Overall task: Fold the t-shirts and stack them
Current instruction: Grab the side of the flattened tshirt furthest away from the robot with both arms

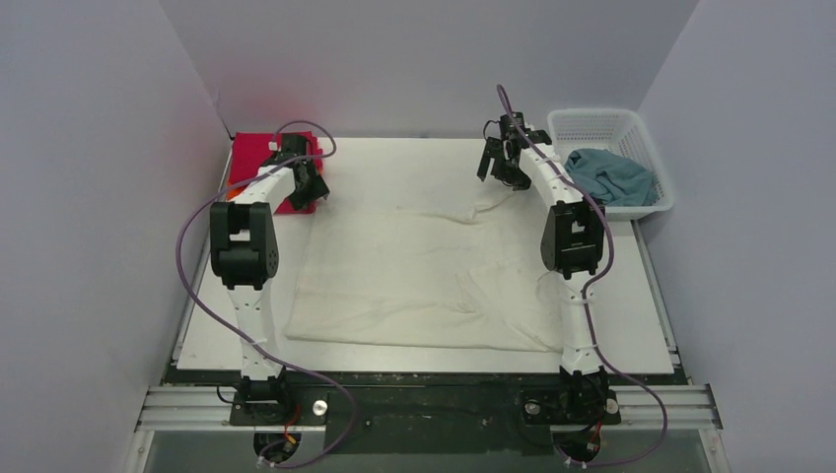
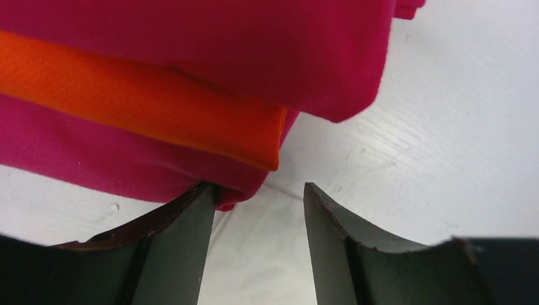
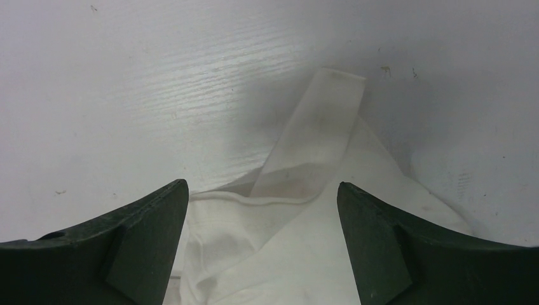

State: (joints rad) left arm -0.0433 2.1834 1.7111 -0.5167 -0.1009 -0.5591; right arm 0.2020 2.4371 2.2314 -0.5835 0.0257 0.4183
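The left gripper gapes beside magenta shirt; right gripper wide over cream shirt.

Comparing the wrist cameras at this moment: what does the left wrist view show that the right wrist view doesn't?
Only the left wrist: the magenta-pink tee and orange tee, folded and stacked, right at the tips of the open left gripper. Only the right wrist: a rumpled edge of the cream t-shirt ahead of the open right gripper. Both: the white table, and jaws apart holding nothing.

White table: cream tee spread centre; magenta stack far-left; basket far-right.
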